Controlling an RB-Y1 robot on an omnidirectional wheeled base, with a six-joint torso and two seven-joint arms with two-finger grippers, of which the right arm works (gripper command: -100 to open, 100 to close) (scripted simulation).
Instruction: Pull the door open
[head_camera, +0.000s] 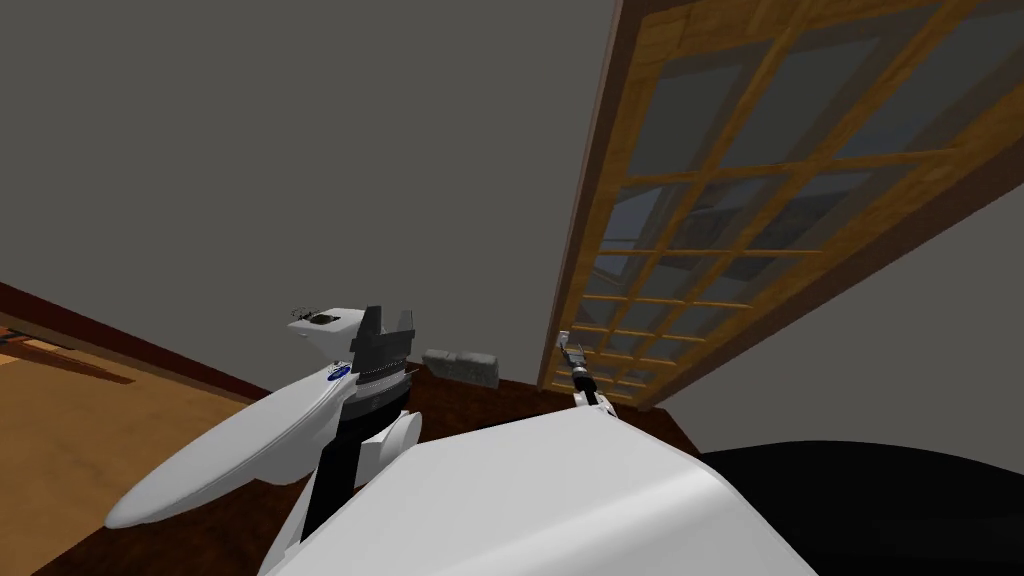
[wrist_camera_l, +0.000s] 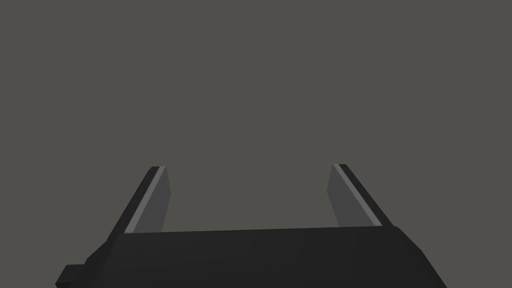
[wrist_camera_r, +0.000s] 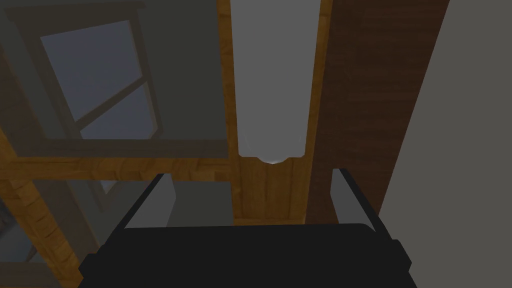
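Facing grey door handle (wrist_camera_r: 270, 85), right pincer (wrist_camera_r: 251, 172) spread; left pincer (wrist_camera_l: 248, 166) spread; grey block (head_camera: 460, 365) nearby.

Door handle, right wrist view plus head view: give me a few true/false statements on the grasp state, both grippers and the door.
1. The right gripper has its fingers open. True.
2. The right gripper is clamped on the handle. False: the handle's end sits just beyond the fingertips, in line with the gap between them, not gripped.
3. The door is a wooden frame with glass panes. True.
4. The handle is a round knob. False: it is a long light grey bar on the door's wooden edge strip.
5. The left gripper is shut. False: its fingers are open, and that arm is raised to the left of the door, away from it.
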